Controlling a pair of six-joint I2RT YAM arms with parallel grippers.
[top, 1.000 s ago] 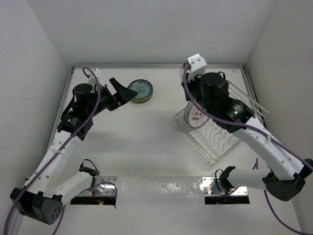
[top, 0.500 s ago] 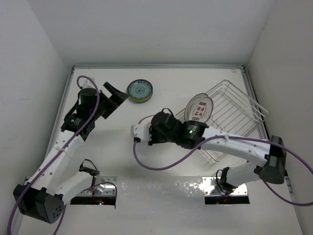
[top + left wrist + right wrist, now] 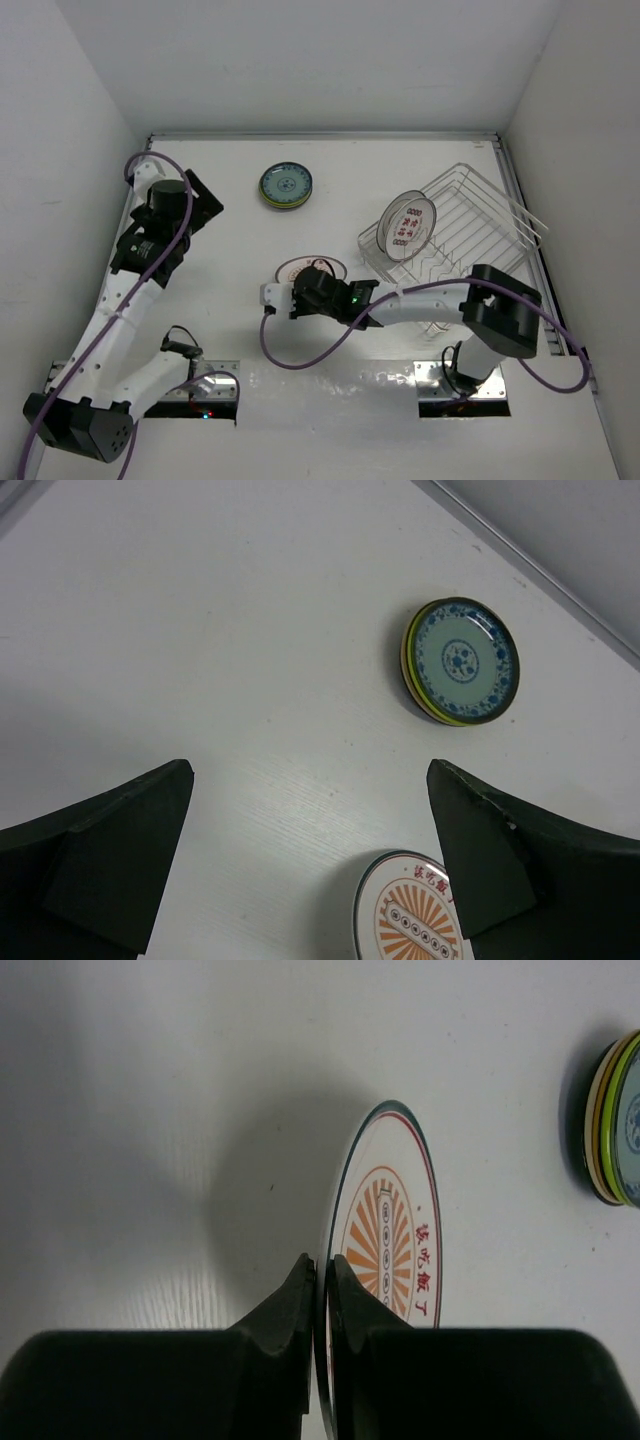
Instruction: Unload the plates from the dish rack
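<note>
White table [image 3: 250, 225], dish rack [image 3: 482, 212] only overhead

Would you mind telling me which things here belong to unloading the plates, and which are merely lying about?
Belongs to the job: dish rack; white plate standing in it; sunburst plate pinched by the right gripper; stack of small plates; open left gripper.
Just there: purple cables; metal base plates.

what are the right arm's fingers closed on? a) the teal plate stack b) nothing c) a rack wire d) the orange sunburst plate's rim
d: in the right wrist view the right fingers pinch the rim of the orange sunburst plate.
</note>
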